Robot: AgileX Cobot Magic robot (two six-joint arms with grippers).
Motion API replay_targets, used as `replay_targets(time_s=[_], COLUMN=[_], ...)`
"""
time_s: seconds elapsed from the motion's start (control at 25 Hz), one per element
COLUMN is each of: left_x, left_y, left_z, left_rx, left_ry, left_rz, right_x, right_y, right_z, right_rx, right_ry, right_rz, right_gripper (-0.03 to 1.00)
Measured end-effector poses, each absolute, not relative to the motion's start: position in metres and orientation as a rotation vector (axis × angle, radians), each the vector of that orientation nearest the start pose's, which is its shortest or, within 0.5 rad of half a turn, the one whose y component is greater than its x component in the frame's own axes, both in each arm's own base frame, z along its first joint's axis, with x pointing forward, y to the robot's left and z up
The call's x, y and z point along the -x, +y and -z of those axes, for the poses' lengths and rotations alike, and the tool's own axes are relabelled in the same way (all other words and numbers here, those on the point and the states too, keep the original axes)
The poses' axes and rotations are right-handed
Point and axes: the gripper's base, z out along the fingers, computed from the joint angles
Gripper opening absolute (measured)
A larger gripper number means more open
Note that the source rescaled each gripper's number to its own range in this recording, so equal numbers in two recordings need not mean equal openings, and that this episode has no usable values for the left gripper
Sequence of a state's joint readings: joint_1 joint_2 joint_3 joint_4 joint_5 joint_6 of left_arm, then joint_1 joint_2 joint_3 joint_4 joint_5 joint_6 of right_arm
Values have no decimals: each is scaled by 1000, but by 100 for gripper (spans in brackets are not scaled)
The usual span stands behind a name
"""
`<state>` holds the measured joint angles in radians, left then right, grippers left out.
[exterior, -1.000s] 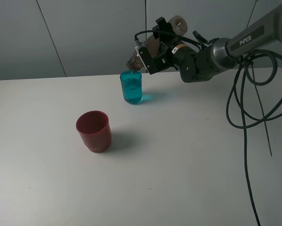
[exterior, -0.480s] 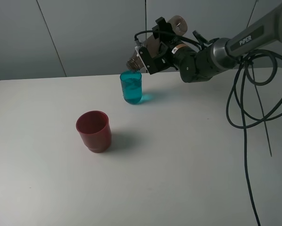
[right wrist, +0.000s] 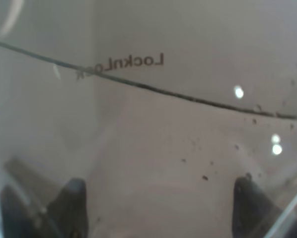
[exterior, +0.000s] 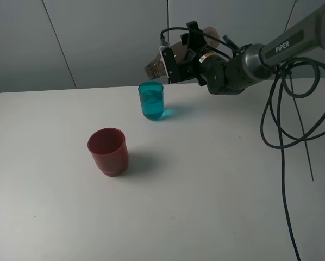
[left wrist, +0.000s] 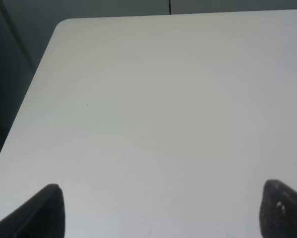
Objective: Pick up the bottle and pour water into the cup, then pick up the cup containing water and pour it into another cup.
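Your right gripper (exterior: 174, 58) is clamped on the bottle (exterior: 155, 66), gripping it around the body. In the right wrist view the tinted plastic fills the picture, with mirrored lettering across it and a dark fingertip (right wrist: 71, 201) pressed in on either side. The bottle lies close to level in the air, its open neck pointing toward the left of the high view and tipped slightly down, its base raised behind the gripper. The neck hangs just above the teal cup (exterior: 151, 100) and does not touch the rim. That cup stands upright on the white table (exterior: 217, 179) near the far edge; you cannot read its water level from here. The red cup (exterior: 108, 151) stands upright nearer the camera and further left, well apart from the teal one. A black cable (exterior: 282, 163) loops down from the right arm. Your left gripper (left wrist: 163, 218) is spread wide with nothing between its tips, over bare table near a rounded corner, and it is outside the high view.
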<state>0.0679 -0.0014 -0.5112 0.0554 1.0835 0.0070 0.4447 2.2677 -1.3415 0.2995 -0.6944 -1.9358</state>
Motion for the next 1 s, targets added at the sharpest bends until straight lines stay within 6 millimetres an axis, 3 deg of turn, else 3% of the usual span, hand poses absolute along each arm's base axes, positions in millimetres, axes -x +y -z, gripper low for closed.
replay_targets(time_s=[0.28,0.52,0.76,1.0], left_x=[8,8,8,8], left_y=[4,4,4,4], left_z=[-279,-279,-279,-279], left_rx=[66,66,66,66], left_ry=[2054,2054,2054,2054], left_rz=[-113,-113,-115,-115], right_x=[-429,-400,-373,-361], right_y=[190,174,130,91], right_z=[-136,-152,-158,-151], right_rx=[1333,1031,580,229], right_ry=[1295,1537,1787,1858], right_rz=[813,518,205,-32], right_gripper=[2,2,1,1])
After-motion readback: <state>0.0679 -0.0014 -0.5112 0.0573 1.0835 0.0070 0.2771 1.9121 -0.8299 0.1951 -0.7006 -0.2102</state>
